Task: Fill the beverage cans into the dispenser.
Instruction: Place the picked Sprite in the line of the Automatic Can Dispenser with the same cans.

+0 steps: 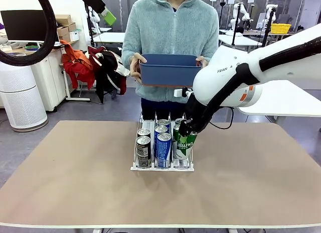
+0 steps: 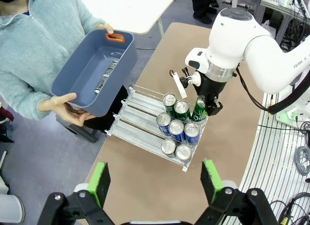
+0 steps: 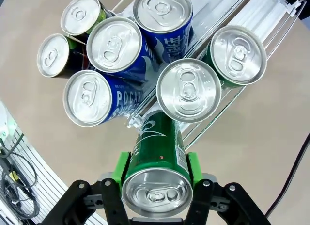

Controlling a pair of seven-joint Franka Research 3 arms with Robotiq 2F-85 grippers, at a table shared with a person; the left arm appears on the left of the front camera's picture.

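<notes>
The dispenser (image 1: 161, 167) stands mid-table with upright beverage cans: two dark ones (image 1: 143, 148) in its left lane, three blue ones (image 1: 163, 148) in the middle, two green ones (image 2: 175, 104) in the right. My right gripper (image 1: 186, 134) is shut on another green can (image 1: 183, 146), tilted over the front of the right lane. In the right wrist view that can (image 3: 158, 157) sits between the green pads (image 3: 121, 168), its base by the dispenser's wire edge (image 3: 271, 21). My left gripper (image 2: 156, 181) hangs high above the table, open with nothing in it.
At the far side a person holds a blue bin (image 1: 170, 70) in both hands, tipped toward the table; a dark can (image 2: 105, 77) lies inside it. The back halves of the dispenser's lanes (image 2: 140, 113) are bare. Bare tabletop (image 1: 75, 172) surrounds the rack.
</notes>
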